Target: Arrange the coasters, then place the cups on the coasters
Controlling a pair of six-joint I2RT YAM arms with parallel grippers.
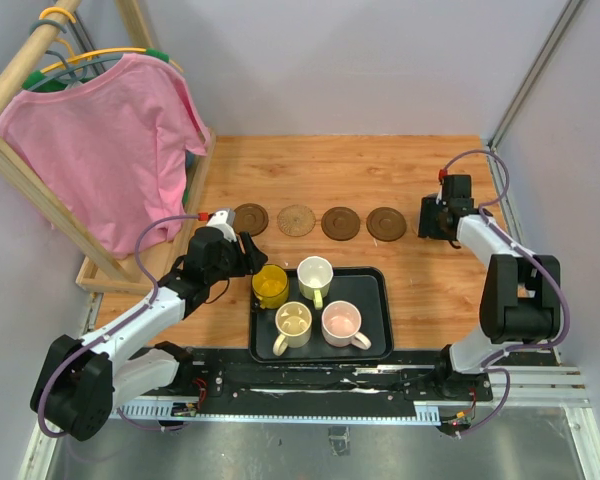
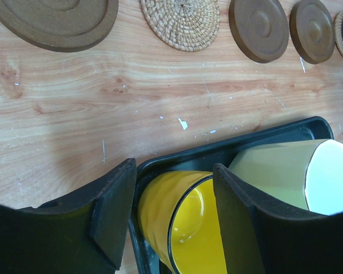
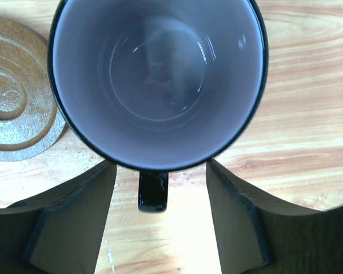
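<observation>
Five coasters lie in a row: dark [image 1: 251,218], tan woven [image 1: 296,219], dark [image 1: 340,222], dark [image 1: 386,223], woven. A grey-purple cup [image 3: 157,80] stands at the row's right end on a woven coaster [image 2: 341,34]. My right gripper [image 3: 160,171] is open, with the cup's black handle [image 3: 153,191] free between its fingers. The yellow cup [image 1: 270,285], pale green cup [image 1: 315,277], cream cup [image 1: 292,325] and pink cup [image 1: 342,323] stand in the black tray [image 1: 380,345]. My left gripper [image 2: 174,174] is open and hovers just above and behind the yellow cup [image 2: 183,222].
A pink shirt [image 1: 110,140] hangs on a wooden rack whose base [image 1: 130,270] runs along the table's left side, close to my left arm. A metal frame post [image 1: 535,70] stands at the back right corner. A dark coaster [image 3: 14,120] lies just left of the grey-purple cup.
</observation>
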